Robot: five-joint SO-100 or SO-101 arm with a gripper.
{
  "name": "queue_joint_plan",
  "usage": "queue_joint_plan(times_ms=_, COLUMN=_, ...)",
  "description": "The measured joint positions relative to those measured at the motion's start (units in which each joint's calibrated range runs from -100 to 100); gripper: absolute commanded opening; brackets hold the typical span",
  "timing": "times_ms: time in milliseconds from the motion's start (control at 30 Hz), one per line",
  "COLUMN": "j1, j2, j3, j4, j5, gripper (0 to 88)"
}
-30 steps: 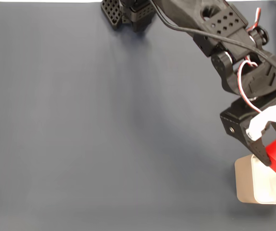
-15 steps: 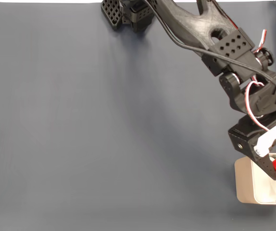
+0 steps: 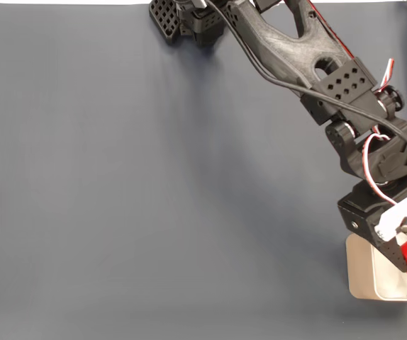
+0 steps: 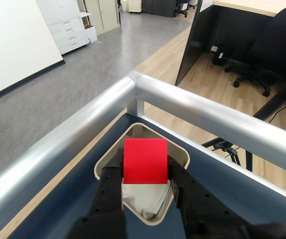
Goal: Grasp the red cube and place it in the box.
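Red cube (image 4: 144, 161) sits pinched in the gripper (image 4: 144, 180), held directly over the box (image 4: 183, 154) at the table's bottom-right corner; ready for release.

An office: past the counter's metal edge rail (image 4: 203, 112), the wrist view shows grey carpet (image 4: 58, 94), white drawer cabinets (image 4: 68, 27), desks and a black swivel chair (image 4: 255, 59).
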Motion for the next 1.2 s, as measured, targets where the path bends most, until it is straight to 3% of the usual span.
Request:
queue_joint_plan(times_ms=767, j1=0.2, j2=0.8, j3=-0.2, j4=-1.0, j5=-1.1, gripper=2.8)
queue_joint_plan(times_ms=867, j1=0.1, j2=0.8, j3=-0.2, j4=-1.0, j5=-1.1, gripper=9.9)
queue_joint_plan(times_ms=1133, j1=0.3, j2=0.8, j3=-0.2, j4=-1.0, j5=-1.5, gripper=44.8)
queue_joint_plan(times_ms=1200, j1=0.5, j2=0.8, j3=-0.2, j4=-0.7, j5=-1.5, gripper=48.2)
